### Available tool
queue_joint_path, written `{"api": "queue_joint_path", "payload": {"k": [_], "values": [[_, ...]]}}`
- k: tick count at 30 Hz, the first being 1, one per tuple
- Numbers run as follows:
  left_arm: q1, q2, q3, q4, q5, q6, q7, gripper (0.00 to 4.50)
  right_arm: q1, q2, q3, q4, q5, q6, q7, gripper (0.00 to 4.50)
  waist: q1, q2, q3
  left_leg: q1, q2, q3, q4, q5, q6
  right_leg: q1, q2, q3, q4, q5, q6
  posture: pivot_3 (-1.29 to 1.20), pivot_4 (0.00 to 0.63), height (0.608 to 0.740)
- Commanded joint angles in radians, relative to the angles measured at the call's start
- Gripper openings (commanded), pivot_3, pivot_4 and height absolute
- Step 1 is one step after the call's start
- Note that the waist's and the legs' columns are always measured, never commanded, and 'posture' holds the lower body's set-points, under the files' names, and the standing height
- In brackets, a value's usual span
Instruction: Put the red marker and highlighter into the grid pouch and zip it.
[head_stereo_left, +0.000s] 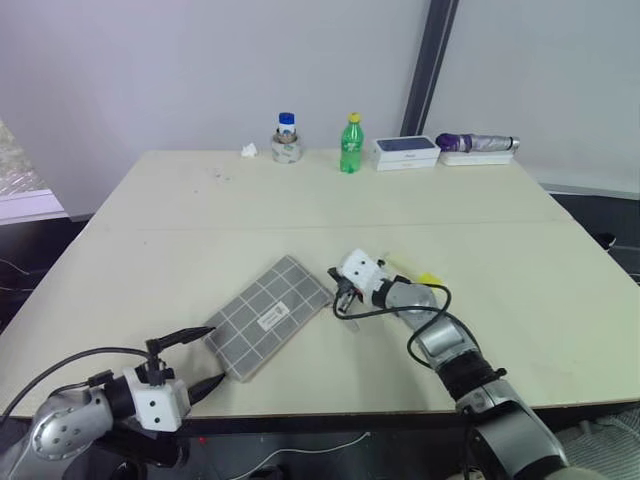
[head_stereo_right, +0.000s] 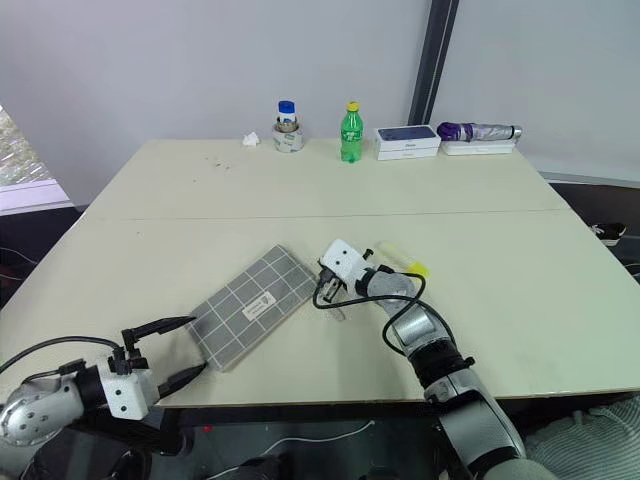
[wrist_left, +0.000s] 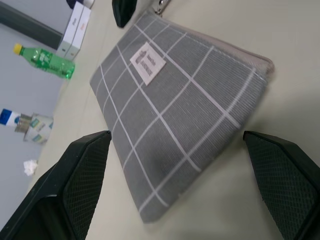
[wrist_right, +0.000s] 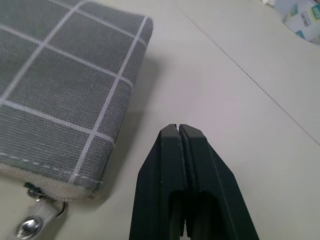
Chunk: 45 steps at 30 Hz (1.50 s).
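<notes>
The grid pouch (head_stereo_left: 268, 315) lies flat near the table's front edge, turned diagonally, white label up. Its pale pull tab (wrist_right: 35, 225) hangs at the corner nearest my right gripper. My right gripper (wrist_right: 179, 129) is shut with nothing between its fingers, and its tips rest just beside that corner (head_stereo_left: 340, 293). The highlighter (head_stereo_right: 402, 260) lies on the table just behind my right hand. My left gripper (head_stereo_left: 217, 353) is open at the pouch's near end, one finger on either side of it (wrist_left: 176, 135). The red marker is hidden.
Along the far edge stand a jar with a blue lid (head_stereo_left: 287, 140), a green bottle (head_stereo_left: 351, 145), white boxes (head_stereo_left: 406, 152) and a purple folded umbrella (head_stereo_left: 478, 143). A crumpled scrap of paper (head_stereo_left: 249, 150) lies near the jar. The table's front edge (head_stereo_left: 330, 412) runs close under the pouch.
</notes>
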Motion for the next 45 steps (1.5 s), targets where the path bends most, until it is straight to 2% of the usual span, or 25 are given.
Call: {"api": "queue_joint_path", "payload": {"k": [1, 16, 18, 20, 26, 32, 35, 36, 37, 42, 44, 45], "values": [[-0.011, 0.014, -0.052, 0.053, 0.052, -0.006, 0.02, 4.5, -0.02, 0.011, 0.007, 0.0, -0.017, -0.031, -0.007, 0.06, 0.001, 0.0, 0.0, 0.0, 0.0, 0.0, 0.0, 0.0, 0.0, 0.0, 0.0, 0.0, 0.0, 0.0, 0.0, 0.0, 0.15, 0.74], [-0.115, 0.02, -0.169, 0.1, 0.055, 0.003, 0.069, 4.5, 0.003, -0.003, 0.012, -0.024, -0.04, -0.04, 0.03, 0.06, 0.001, 0.001, -0.001, 0.001, 0.0, 0.0, 0.0, 0.0, 0.0, 0.001, 0.0, 0.0, 0.001, 0.0, 0.0, 0.0, 0.15, 0.74], [-0.115, 0.02, -0.184, 0.098, 0.049, 0.008, 0.064, 3.94, 0.003, -0.006, 0.011, -0.024, -0.04, -0.041, 0.03, 0.0, 0.001, 0.001, -0.001, 0.001, -0.001, 0.0, 0.0, 0.0, 0.0, 0.001, 0.0, 0.0, 0.001, 0.0, 0.0, 0.0, 0.15, 0.74], [-0.115, 0.019, -0.192, 0.097, 0.05, 0.013, 0.069, 3.16, 0.004, -0.008, 0.009, -0.025, -0.035, -0.04, 0.037, 0.0, 0.0, 0.001, -0.001, 0.001, -0.001, 0.0, 0.0, 0.0, 0.0, 0.001, 0.0, 0.0, 0.001, 0.0, 0.0, 0.0, 0.15, 0.74], [-0.119, 0.029, -0.206, 0.093, 0.047, 0.02, 0.08, 0.04, 0.0, -0.013, 0.008, -0.022, -0.037, -0.046, 0.036, 0.0, 0.0, 0.006, -0.003, 0.001, -0.001, 0.0, 0.0, 0.0, 0.0, 0.001, 0.0, 0.001, 0.001, 0.0, 0.0, 0.0, 0.15, 0.74], [-0.119, 0.034, -0.201, 0.081, 0.006, 0.04, 0.072, 0.04, 0.011, -0.031, -0.009, -0.051, -0.022, -0.044, 0.044, 0.0, 0.0, 0.007, -0.004, 0.001, -0.001, 0.001, 0.0, 0.0, 0.0, 0.001, 0.0, 0.001, 0.001, 0.0, 0.0, 0.0, 0.15, 0.74], [-0.112, 0.03, -0.172, 0.063, -0.044, 0.066, 0.083, 0.04, 0.036, -0.056, -0.088, -0.138, 0.088, 0.013, 0.106, 0.0, 0.001, 0.007, -0.004, 0.001, 0.0, 0.0, 0.0, 0.0, 0.0, 0.0, 0.0, 0.001, 0.001, 0.0, 0.0, 0.0, 0.15, 0.74], [-0.112, 0.025, -0.165, 0.057, -0.064, 0.082, 0.086, 0.0, 0.041, -0.062, -0.106, -0.169, 0.105, 0.032, 0.109, 0.54, 0.001, 0.007, -0.004, 0.0, 0.0, 0.0, 0.0, 0.0, 0.0, 0.0, 0.0, 0.001, 0.001, 0.0, 0.0, 0.0, 0.15, 0.74], [-0.11, 0.023, -0.16, 0.051, -0.073, 0.092, 0.09, 0.0, 0.049, -0.068, -0.121, -0.205, 0.123, 0.057, 0.115, 0.78, 0.0, 0.007, -0.004, 0.0, 0.0, 0.0, 0.0, 0.0, 0.0, 0.001, 0.0, 0.001, 0.001, 0.0, 0.0, 0.0, 0.15, 0.74], [-0.117, 0.023, -0.15, 0.051, -0.068, 0.102, 0.1, 0.0, 0.105, -0.11, -0.222, -0.422, 0.275, 0.278, 0.166, 3.46, 0.002, 0.007, -0.004, 0.001, 0.001, 0.0, 0.0, 0.0, 0.0, 0.0, 0.0, 0.001, 0.001, 0.0, 0.0, 0.0, 0.15, 0.74], [-0.126, 0.022, -0.157, 0.057, -0.072, 0.106, 0.091, 0.0, 0.148, -0.139, -0.207, -0.504, 0.298, 0.357, 0.201, 4.46, 0.003, 0.006, -0.004, 0.0, 0.0, 0.0, 0.0, 0.0, 0.0, 0.001, 0.0, 0.001, 0.0, 0.0, 0.0, 0.0, 0.15, 0.74], [-0.131, 0.021, -0.161, 0.06, -0.069, 0.106, 0.088, 0.0, 0.17, -0.149, -0.187, -0.542, 0.301, 0.394, 0.213, 4.46, 0.003, 0.006, -0.004, 0.0, 0.0, 0.0, 0.0, 0.0, 0.0, 0.001, 0.0, 0.001, 0.0, 0.0, 0.0, 0.0, 0.15, 0.74]]}}
